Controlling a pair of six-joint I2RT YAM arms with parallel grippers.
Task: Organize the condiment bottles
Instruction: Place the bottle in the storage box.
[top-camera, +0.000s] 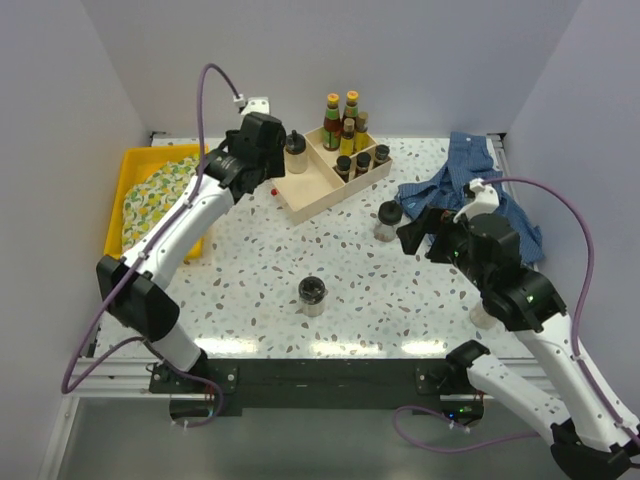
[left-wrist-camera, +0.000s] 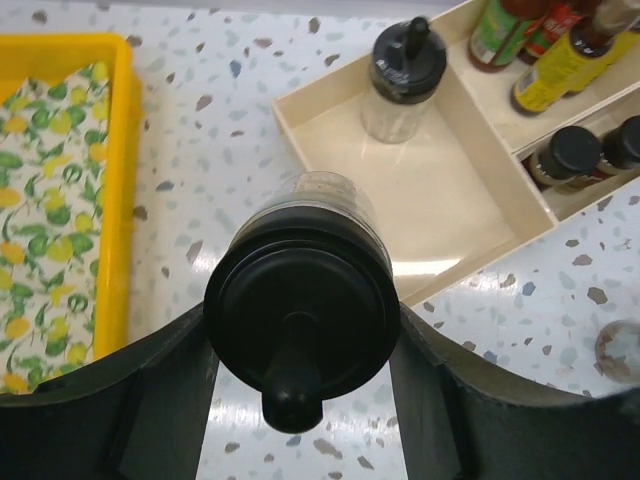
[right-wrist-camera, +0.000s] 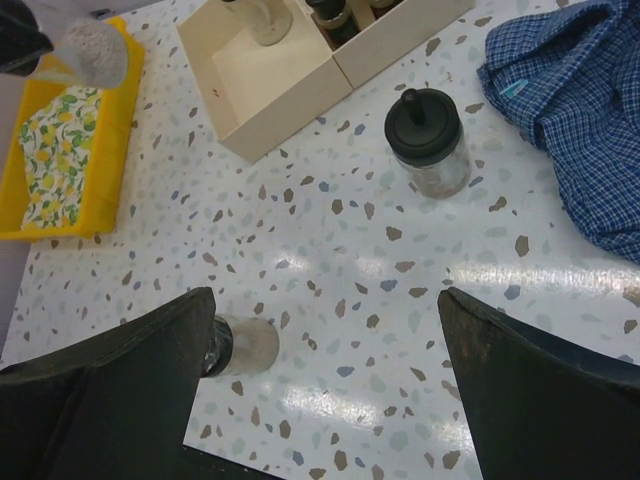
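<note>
**Condiment bottles: sorting part done**

- Stowed in the divided wooden box (top-camera: 320, 203), at 12 o'clock on the bench (top-camera: 240, 280):
  - slim sauce bottles (top-camera: 341, 122), in the far compartment
  - small dark-capped bottles (top-camera: 362, 160), in the compartment on the 3 o'clock side
  - one boxed jar (top-camera: 296, 152) with a black lid, in the far corner of the large compartment, which is otherwise bare
- In transit: held jar (left-wrist-camera: 300, 270), clear glass with a black spouted lid. It is clamped in the left pincer (left-wrist-camera: 298, 350), above the bench at the box's 9 o'clock side.
- Outstanding:
  - standing jar (top-camera: 388, 220), loose on the bench toward 3 o'clock, near the right pincer (top-camera: 415, 237), which is spread wide and empty
  - centre jar (top-camera: 312, 296), toward 6 o'clock
- Judgement: the slim and small bottles look sorted, and the jars are the remaining work.
- Markings: the sauce bottles carry green, yellow and red labels, but no wording is legible. The jars appear unlabelled.
- Surroundings:
  - yellow tray (top-camera: 150, 153) with a lemon-print cloth (top-camera: 160, 195), at 10 o'clock
  - blue checked cloth (top-camera: 470, 175), at 2 o'clock
</note>
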